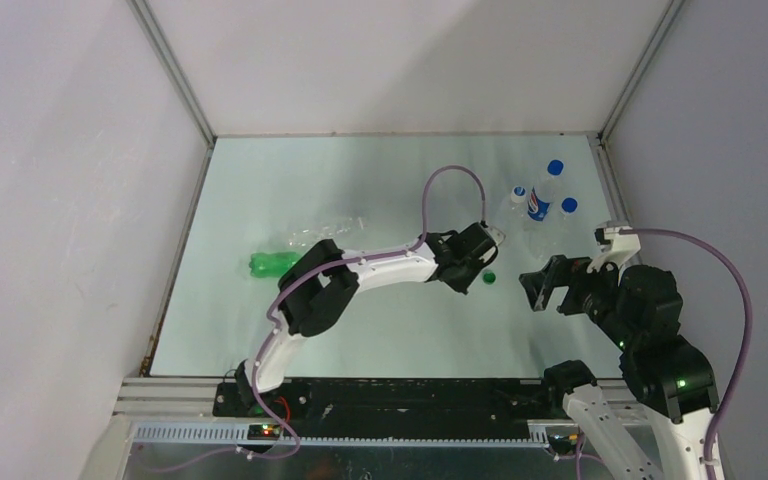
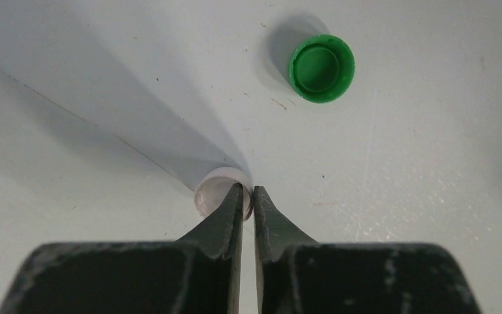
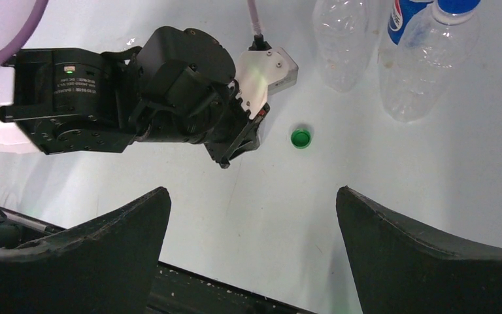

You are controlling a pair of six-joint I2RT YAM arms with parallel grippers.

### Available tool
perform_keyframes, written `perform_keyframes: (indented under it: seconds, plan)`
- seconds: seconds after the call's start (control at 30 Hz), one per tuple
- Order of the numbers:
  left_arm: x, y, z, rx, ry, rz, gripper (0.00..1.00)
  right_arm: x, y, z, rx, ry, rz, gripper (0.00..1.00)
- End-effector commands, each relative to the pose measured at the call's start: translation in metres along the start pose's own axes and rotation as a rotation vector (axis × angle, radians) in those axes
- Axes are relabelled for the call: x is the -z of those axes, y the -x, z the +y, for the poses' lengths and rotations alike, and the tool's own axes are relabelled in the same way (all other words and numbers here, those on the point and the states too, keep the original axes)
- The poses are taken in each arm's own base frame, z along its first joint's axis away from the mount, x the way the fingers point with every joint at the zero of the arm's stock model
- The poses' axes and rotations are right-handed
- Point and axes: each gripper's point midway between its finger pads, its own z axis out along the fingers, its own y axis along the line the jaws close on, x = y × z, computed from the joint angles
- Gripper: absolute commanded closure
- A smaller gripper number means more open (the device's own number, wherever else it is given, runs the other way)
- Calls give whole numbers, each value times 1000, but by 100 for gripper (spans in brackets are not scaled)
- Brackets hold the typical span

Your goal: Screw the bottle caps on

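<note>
Left gripper [image 2: 248,191] has its jaws narrow, the tips nipping the rim of the white cap [image 2: 217,190] on the table [image 2: 418,196]; the green cap [image 2: 321,68] lies open side up close by, not touching it. Right gripper [image 3: 253,196] hangs wide with nothing between its fingers, at the near right. At the left the green bottle [image 1: 272,263] lies on its side, the clear bottle [image 1: 335,228] just beyond it, both well apart from the caps.
</note>
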Motion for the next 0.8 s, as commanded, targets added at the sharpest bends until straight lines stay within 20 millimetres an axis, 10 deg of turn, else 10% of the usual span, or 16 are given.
perform_keyframes:
  seconds: [0.0,0.4,0.77]
  plan:
    - [58,41,-5,-2,-53,-129,94,-9,13,8,15,42,-27,1]
    - [163,84,19,126,-227,-446,100,-39,12,27,-79,122,59,1]
    - [257,81,31,106,-345,-904,100,-60,19,80,-477,406,35,5]
